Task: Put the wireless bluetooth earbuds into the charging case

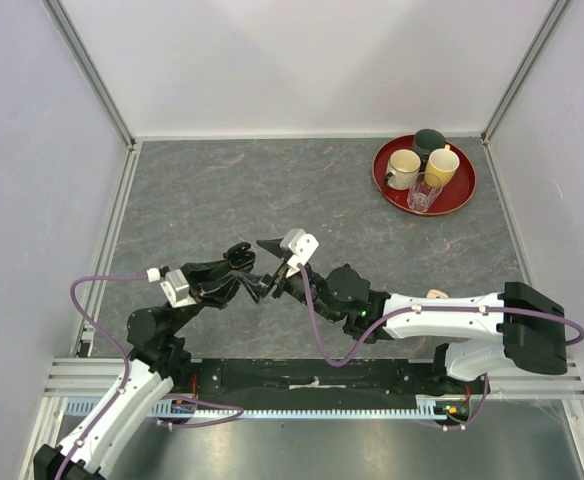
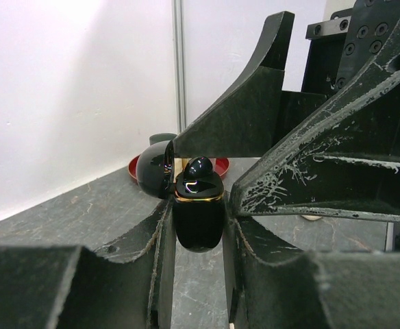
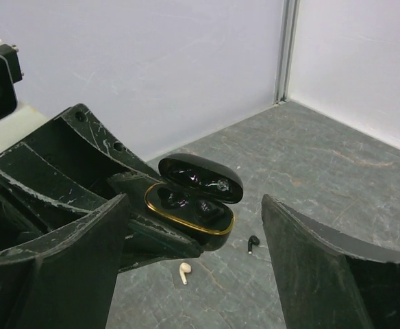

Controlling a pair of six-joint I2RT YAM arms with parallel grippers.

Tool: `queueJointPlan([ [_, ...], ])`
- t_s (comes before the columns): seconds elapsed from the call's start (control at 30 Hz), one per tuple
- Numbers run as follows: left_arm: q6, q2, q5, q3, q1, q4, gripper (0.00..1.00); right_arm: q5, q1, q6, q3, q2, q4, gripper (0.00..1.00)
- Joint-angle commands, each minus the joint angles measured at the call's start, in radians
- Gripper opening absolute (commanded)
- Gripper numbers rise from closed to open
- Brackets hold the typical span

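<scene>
The charging case is black with a gold rim, and its lid stands open. My left gripper is shut on the body of the charging case and holds it above the table. A glossy black earbud sits in one well. My right gripper is open, with one finger on each side of the case and touching nothing. On the table below lie a black earbud and a cream-white earbud. In the top view both grippers meet at mid-table.
A red tray at the back right holds a cream cup, a yellow cup, a dark cup and a glass. A small cream object lies by the right arm. Walls enclose three sides.
</scene>
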Motion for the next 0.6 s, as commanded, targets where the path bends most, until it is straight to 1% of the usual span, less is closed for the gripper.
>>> queueJointPlan([
  [0.0, 0.008, -0.008, 0.007, 0.001, -0.003, 0.059, 0.02, 0.047, 0.004, 0.069, 0.053, -0.047, -0.019, 0.89],
  [0.17, 0.008, -0.006, 0.007, 0.001, -0.003, 0.060, 0.02, 0.045, -0.007, 0.098, 0.085, -0.071, -0.026, 0.94],
  [0.3, 0.008, -0.008, 0.007, 0.001, -0.003, 0.059, 0.02, 0.053, -0.040, 0.146, 0.103, -0.093, -0.032, 0.97],
  [0.57, 0.008, -0.013, 0.010, 0.004, -0.003, 0.057, 0.02, 0.089, -0.093, 0.175, 0.120, -0.139, -0.091, 0.98],
])
